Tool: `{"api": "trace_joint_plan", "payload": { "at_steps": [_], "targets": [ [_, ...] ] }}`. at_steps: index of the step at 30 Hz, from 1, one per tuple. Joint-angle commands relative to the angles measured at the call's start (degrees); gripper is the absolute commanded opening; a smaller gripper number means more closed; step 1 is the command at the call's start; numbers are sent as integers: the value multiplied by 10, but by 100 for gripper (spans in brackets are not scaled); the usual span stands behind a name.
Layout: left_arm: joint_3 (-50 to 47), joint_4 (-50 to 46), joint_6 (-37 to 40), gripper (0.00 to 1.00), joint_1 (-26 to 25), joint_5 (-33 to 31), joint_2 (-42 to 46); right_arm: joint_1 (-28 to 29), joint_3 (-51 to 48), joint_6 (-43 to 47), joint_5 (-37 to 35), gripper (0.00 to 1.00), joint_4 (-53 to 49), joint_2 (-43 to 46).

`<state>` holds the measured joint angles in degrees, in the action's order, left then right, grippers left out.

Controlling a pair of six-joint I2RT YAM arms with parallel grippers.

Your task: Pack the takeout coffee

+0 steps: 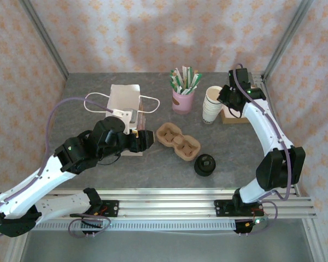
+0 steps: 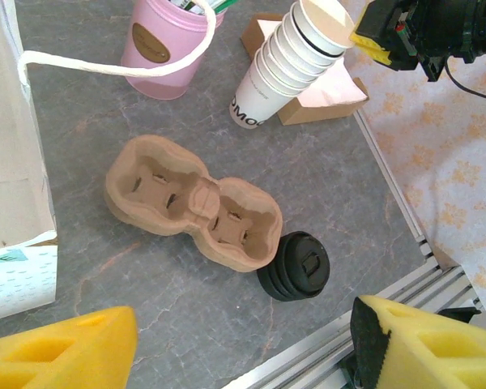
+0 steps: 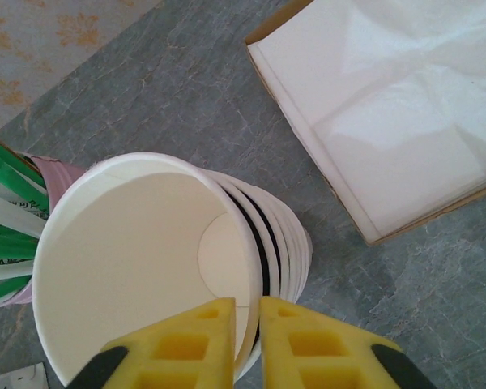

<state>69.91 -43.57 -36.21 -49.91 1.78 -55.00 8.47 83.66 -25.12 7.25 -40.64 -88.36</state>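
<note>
Right wrist view: my right fingers pinch the rim of the top paper cup; my left fingers, apart, are beside the paper bag.

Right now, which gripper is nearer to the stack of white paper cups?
Right. The right gripper pinches the top rim of the stack of white paper cups; the left gripper sits across the table beside the paper bag.
</note>
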Motion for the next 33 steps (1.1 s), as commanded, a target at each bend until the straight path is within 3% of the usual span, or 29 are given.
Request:
{"api": "trace_joint_plan", "payload": {
  "at_steps": [1, 12, 33],
  "targets": [
    [8, -13, -7, 71, -4, -24, 8, 0, -5, -6, -13, 11, 11, -6],
    [9, -13, -10, 71, -4, -28, 8, -1, 7, -7, -18, 0, 0, 6],
    [3, -15, -18, 71, -4, -71, 27, 0, 79, -1, -11, 0, -51, 67]
  ]
}}
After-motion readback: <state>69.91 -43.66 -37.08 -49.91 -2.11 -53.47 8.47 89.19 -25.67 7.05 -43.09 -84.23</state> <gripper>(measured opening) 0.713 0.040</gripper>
